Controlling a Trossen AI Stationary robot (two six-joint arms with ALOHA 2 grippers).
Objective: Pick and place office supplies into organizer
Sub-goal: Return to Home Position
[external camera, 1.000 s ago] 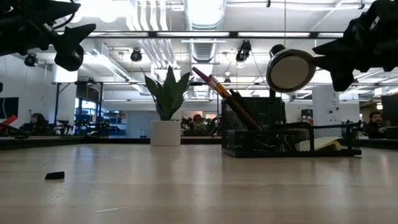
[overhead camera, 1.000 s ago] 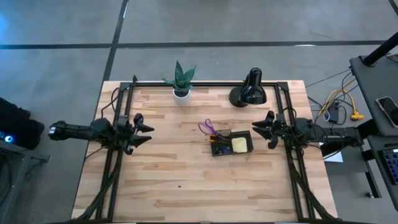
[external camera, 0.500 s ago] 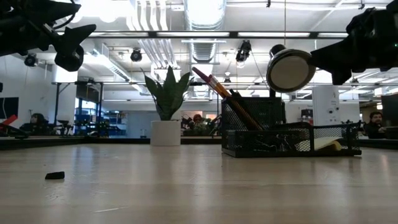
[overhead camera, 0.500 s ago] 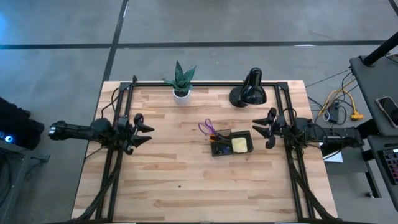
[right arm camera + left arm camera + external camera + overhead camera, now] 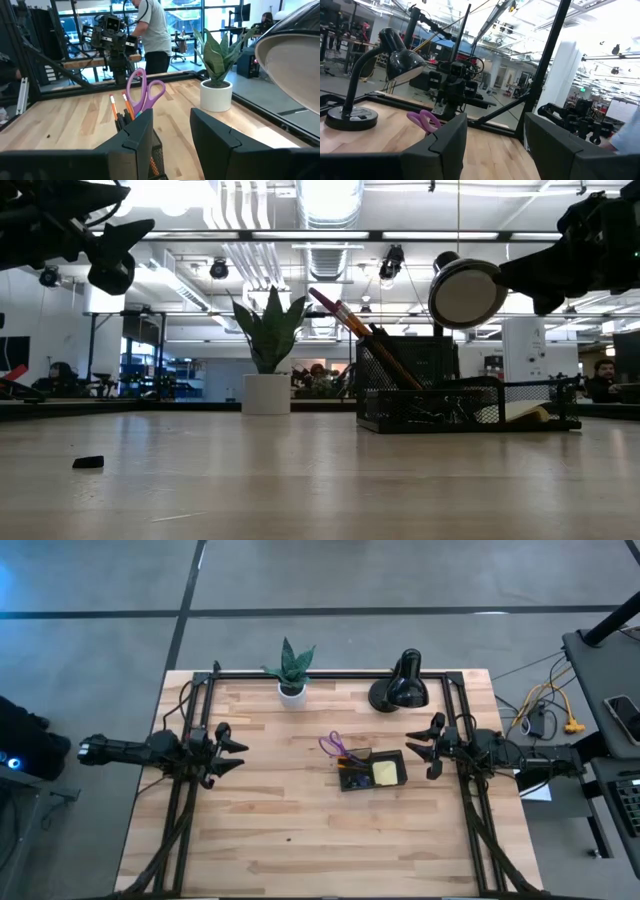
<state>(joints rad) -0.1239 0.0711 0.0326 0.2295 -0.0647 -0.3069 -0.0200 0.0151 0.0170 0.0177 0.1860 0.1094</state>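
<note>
The organizer [image 5: 372, 771] is a dark mesh box standing right of the table's middle, seen from the side in the low view [image 5: 460, 405]. Purple-handled scissors [image 5: 333, 745] and orange pencils [image 5: 115, 107] stand tilted in its tall compartment. A yellow sticky pad [image 5: 386, 772] lies in its low tray. A small dark clip [image 5: 88, 462] lies on the table nearer the front edge. My left gripper [image 5: 228, 750] hovers open over the table's left side, and its wrist view [image 5: 495, 125] shows the gap. My right gripper [image 5: 425, 750] hovers open just right of the organizer, gap shown in its wrist view [image 5: 172, 120].
A potted green plant [image 5: 291, 675] and a black desk lamp [image 5: 400, 688] stand along the far edge. The lamp's shade [image 5: 467, 292] hangs behind the organizer's right part. Black frame rails run down both table sides. People show in the room beyond [image 5: 152, 30].
My right gripper has turned slightly beside the organizer, staying open. It has kept still over the last half second.
</note>
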